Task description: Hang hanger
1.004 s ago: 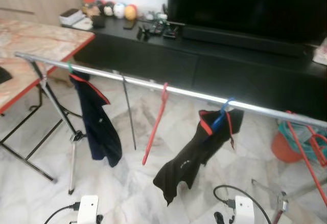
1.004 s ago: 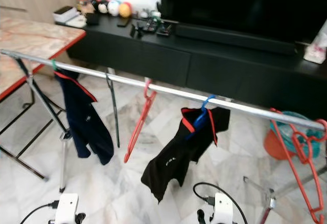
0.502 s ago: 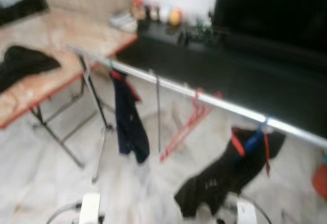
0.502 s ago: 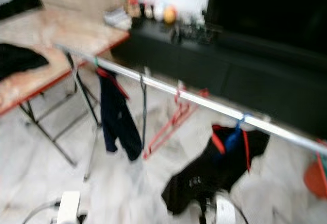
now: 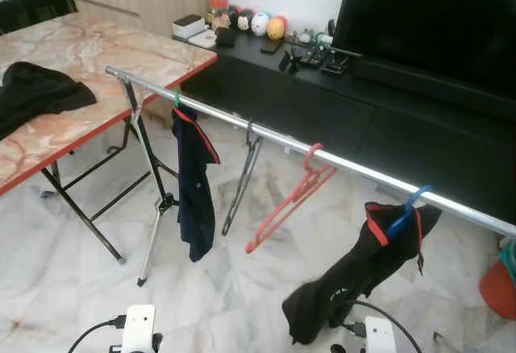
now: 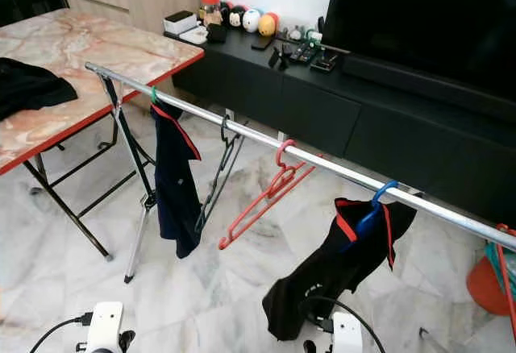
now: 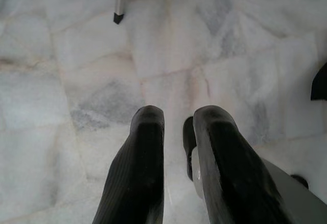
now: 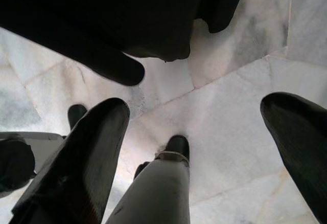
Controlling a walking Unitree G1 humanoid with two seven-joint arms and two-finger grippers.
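The left gripper [image 7: 173,127] hangs low over the marble floor [image 7: 61,81], its 2 black fingers nearly together with only a thin gap and nothing between them. The right gripper [image 8: 204,127] also points down at the floor, its 2 fingers spread wide and empty, with the hem of a black garment [image 8: 127,14] just above them.

In the eye views, 1 silver rail [image 5: 274,139] runs from the upper left toward the lower right of the frame, on a tripod stand [image 5: 153,216]. At least 5 hangers hook over it: at the left a green-hooked hanger carrying a dark navy shirt [image 5: 195,188], then 1 bare black hanger [image 5: 242,184], then 1 bare red hanger [image 5: 290,200] tilted down to the left, then a blue hanger [image 5: 403,212] carrying a black shirt with red trim [image 5: 355,276], then another red hanger at the right edge.

At the left stands 1 folding table [image 5: 105,55] with a marble-pattern top and red edge; 1 black cloth [image 5: 36,91] lies on it. Behind the rail is a long black TV cabinet [image 5: 322,111] with 1 large dark screen [image 5: 435,18] and small toys [image 5: 258,22] in the upper middle. An orange bucket [image 5: 500,288] sits at the right edge.
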